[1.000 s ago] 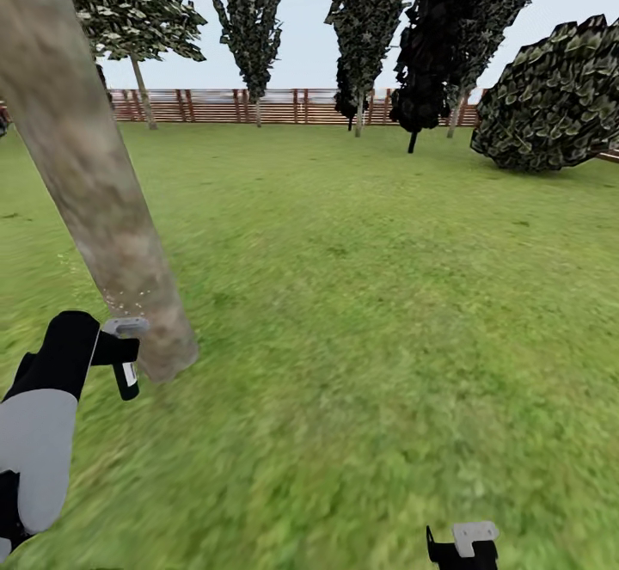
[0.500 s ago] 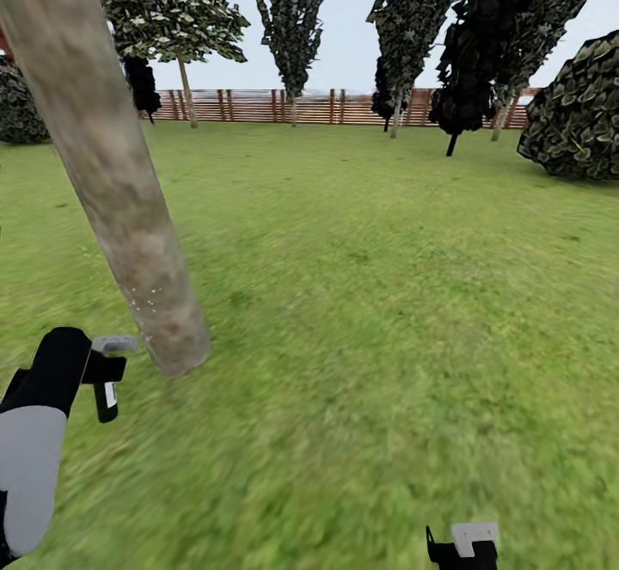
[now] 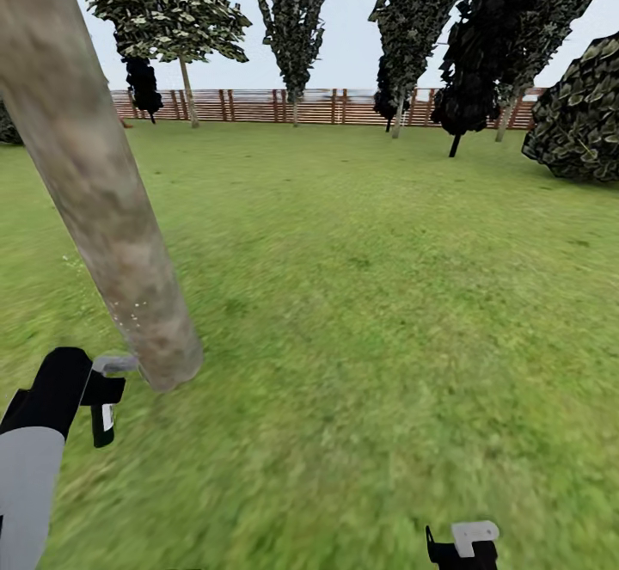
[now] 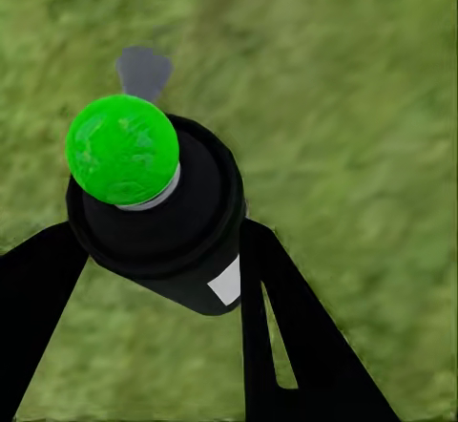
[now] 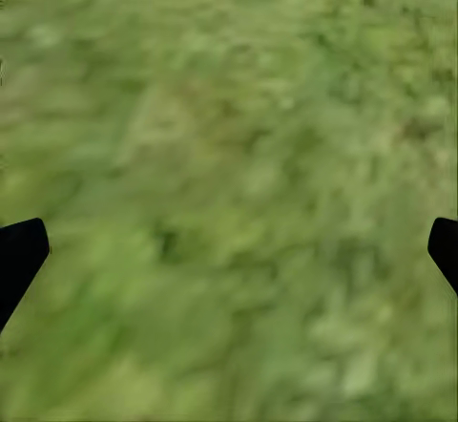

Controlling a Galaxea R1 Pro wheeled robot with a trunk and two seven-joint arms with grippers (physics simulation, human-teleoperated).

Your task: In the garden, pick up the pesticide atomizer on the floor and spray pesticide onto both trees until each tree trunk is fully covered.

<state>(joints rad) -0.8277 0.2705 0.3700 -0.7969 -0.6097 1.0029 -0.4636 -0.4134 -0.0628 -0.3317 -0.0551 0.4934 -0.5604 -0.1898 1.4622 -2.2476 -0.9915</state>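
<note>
Green lawn [image 3: 370, 295] spreads across the head view to a brown slatted fence [image 3: 327, 106], with dark narrow trees [image 3: 292, 20] and a bush [image 3: 580, 114] in front of it. The left gripper [image 3: 96, 389], on a black and grey arm, is clamped on the pesticide atomizer [image 3: 103, 411], which hangs upright from it, grey nozzle [image 3: 116, 364] at the top and white label facing the camera. Just beyond the gripper, almost touching the nozzle, stands the leaning mottled tree trunk [image 3: 103, 209], with pale specks low on its bark. The right gripper [image 3: 464, 546] sits well apart from the trunk, low over open grass.

In the left wrist view, the two black fingers [image 4: 277, 317] press on either side of the atomizer [image 4: 162, 217], seen from above with a bright green cap [image 4: 122, 149] and the grey nozzle [image 4: 143, 71] pointing away over grass.

In the right wrist view, the black fingertips [image 5: 19, 255] stand wide apart with nothing between them, blurred grass [image 5: 229, 193] beneath.
</note>
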